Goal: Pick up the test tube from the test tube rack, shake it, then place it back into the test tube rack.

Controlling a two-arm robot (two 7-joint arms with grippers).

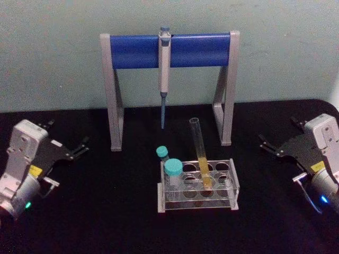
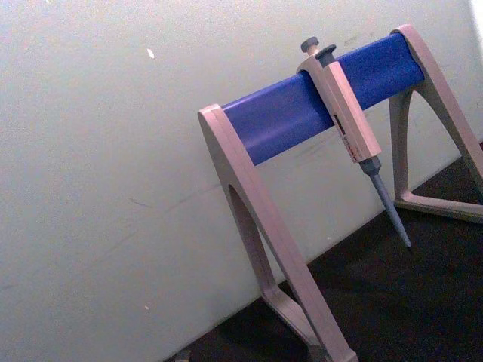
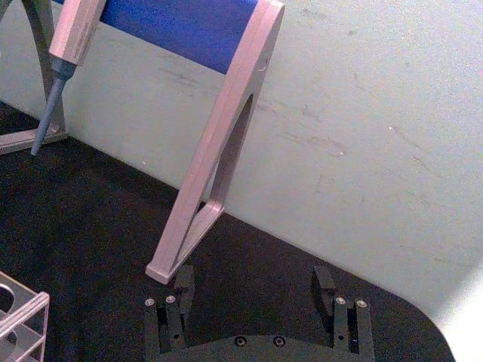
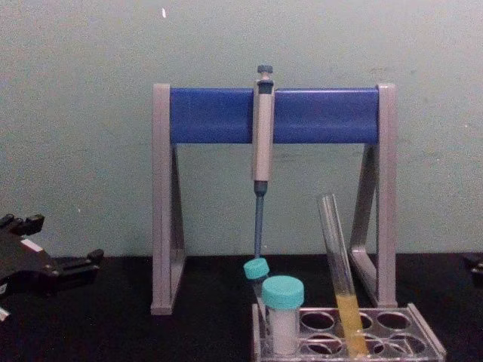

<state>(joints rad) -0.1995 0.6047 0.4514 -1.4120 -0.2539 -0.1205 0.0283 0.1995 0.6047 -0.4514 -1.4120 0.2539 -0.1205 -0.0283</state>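
Note:
The test tube (image 1: 200,153) stands tilted in the clear test tube rack (image 1: 233,185) at the table's centre, with yellow-orange liquid in its lower part. The chest view shows the same test tube (image 4: 337,256) leaning left out of the test tube rack (image 4: 424,337). My left gripper (image 1: 83,146) rests open at the far left of the table, well away from the rack, and its fingers (image 4: 84,260) reach in from the chest view's left edge. At the far right my right gripper (image 1: 265,144) is open and empty, its fingers (image 3: 326,280) wide apart over the black tabletop.
Two teal-capped white vials (image 1: 173,170) (image 1: 162,153) stand in the rack's left end. Behind the rack is a grey-and-blue pipette stand (image 1: 132,50) with a pipette (image 1: 164,74) hanging from its bar. The black table (image 1: 106,222) ends at a pale wall.

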